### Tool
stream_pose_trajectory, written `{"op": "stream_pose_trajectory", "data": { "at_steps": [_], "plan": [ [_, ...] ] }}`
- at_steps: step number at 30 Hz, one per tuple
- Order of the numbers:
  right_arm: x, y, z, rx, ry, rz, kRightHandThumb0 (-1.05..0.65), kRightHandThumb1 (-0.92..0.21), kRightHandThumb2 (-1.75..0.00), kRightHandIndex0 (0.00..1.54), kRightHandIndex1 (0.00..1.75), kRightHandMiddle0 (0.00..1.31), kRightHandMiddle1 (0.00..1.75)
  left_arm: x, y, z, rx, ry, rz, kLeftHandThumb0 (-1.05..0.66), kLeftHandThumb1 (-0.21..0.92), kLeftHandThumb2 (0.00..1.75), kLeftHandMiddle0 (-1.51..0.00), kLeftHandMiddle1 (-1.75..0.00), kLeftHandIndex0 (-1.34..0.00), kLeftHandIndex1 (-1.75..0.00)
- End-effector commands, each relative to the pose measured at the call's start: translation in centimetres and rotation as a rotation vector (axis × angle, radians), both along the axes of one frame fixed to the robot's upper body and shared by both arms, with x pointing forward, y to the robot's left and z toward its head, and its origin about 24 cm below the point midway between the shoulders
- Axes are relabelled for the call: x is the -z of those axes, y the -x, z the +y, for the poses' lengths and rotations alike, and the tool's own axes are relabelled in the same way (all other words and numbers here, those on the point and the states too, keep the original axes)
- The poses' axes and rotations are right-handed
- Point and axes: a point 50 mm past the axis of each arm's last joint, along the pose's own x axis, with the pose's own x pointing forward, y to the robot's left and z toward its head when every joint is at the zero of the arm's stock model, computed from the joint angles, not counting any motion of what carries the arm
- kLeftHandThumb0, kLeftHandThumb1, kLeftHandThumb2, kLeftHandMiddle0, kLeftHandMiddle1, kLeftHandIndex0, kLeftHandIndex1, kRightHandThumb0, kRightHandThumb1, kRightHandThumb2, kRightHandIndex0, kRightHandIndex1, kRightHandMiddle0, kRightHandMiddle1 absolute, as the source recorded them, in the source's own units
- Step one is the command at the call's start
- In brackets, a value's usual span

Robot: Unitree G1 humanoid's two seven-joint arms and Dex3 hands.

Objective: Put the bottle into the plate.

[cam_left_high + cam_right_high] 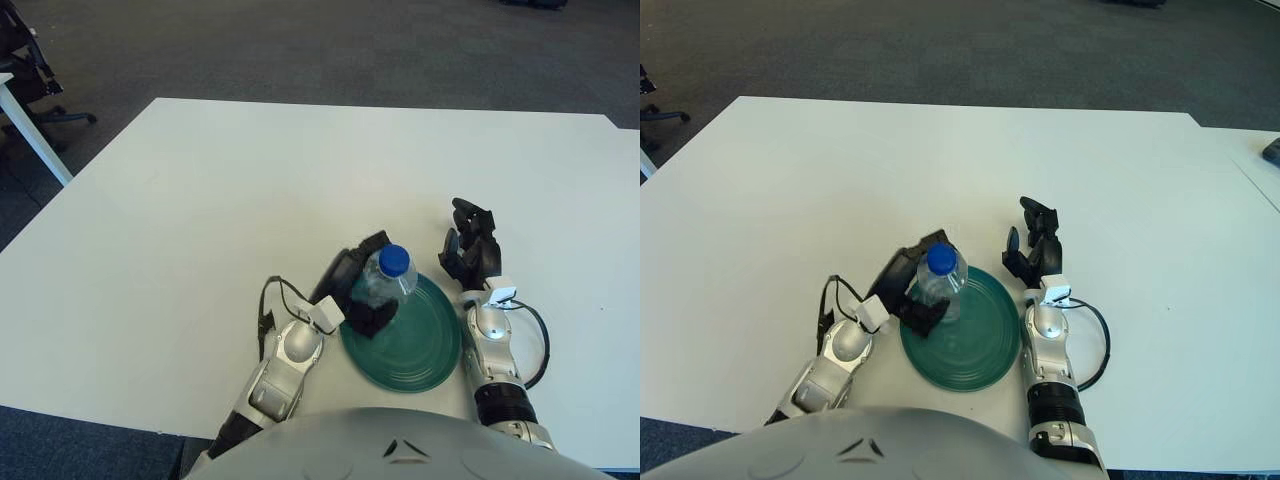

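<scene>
Bottle [387, 281], clear w/ blue cap, upright over the left part of the green plate [425, 350]. Left hand [352, 293] at plate's left edge, fingers [372, 318] wrapped round the bottle. Right hand [470, 255] just beyond plate's right rim, fingers loosely spread, holding nothing. Plate sits on white counter [200, 210].

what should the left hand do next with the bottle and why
Probably lower the bottle a little and let go: the left hand holds it upright over the left part of the green plate. The right hand shows beside the plate's right rim.
</scene>
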Motion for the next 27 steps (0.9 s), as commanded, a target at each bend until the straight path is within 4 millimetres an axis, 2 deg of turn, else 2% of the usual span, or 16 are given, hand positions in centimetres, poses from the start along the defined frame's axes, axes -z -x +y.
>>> {"op": "stream_pose_trajectory", "data": {
  "at_steps": [1,6,15,27],
  "plan": [
    [3.2,2.0,0.8,0.009,-0.043,0.157,-0.42,-0.85,-0.76,0.46,0.32,0.00,0.98,-0.4,-0.1,0.4,0.015,0.035,0.032,-0.09,0.18,1.43,-1.24,-1.75,-1.06,-1.75],
    [3.1,2.0,0.6,0.011,-0.040,0.149,-0.40,-0.83,-0.79,0.47,0.32,0.00,0.97,-0.1,0.3,0.7,0.024,0.053,0.091,-0.07,0.21,1.40,-1.25,-1.75,-1.05,-1.75],
    [3.0,1.9,0.5,0.020,-0.033,0.151,-0.38,-0.78,-0.86,0.48,0.32,0.00,0.96,0.7,1.0,0.8,0.007,-0.051,0.099,-0.08,0.26,1.35,-1.29,-1.75,-1.04,-1.75],
    [2.8,1.9,0.4,0.030,-0.027,0.152,-0.40,-0.75,-0.90,0.51,0.36,0.02,1.01,1.6,0.9,0.2,-0.013,-0.007,0.131,-0.09,0.27,1.35,-1.31,-1.75,-1.05,-1.75]
  ]
}}
